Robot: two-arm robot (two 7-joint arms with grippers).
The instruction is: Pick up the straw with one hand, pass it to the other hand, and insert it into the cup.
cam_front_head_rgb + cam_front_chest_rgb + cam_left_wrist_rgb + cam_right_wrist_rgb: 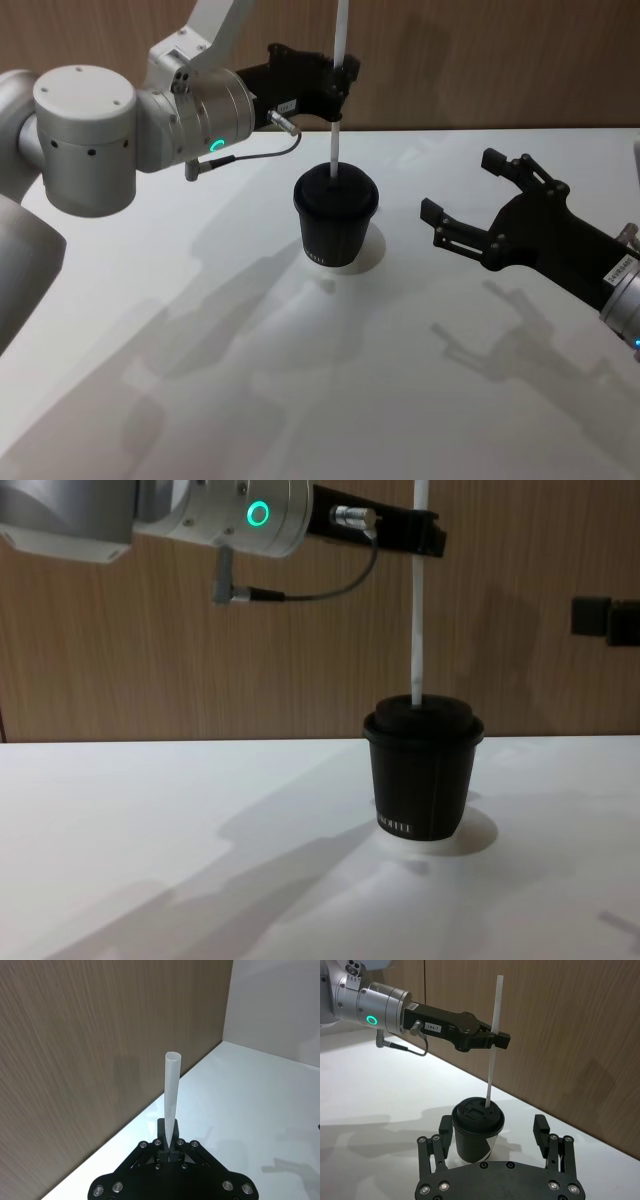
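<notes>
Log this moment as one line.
left pincer: shut on straw | straw: upright, tip in cup lid | right pincer: open, beside cup

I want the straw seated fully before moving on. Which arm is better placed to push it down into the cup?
Left. The left gripper is shut on the straw, upright with its lower end at the lid of the cup. The right gripper hangs open, off to the cup's side.

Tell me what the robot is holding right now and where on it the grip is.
The left gripper holds the straw upright at about its middle, lower end at the cup lid. The right gripper holds nothing.
</notes>
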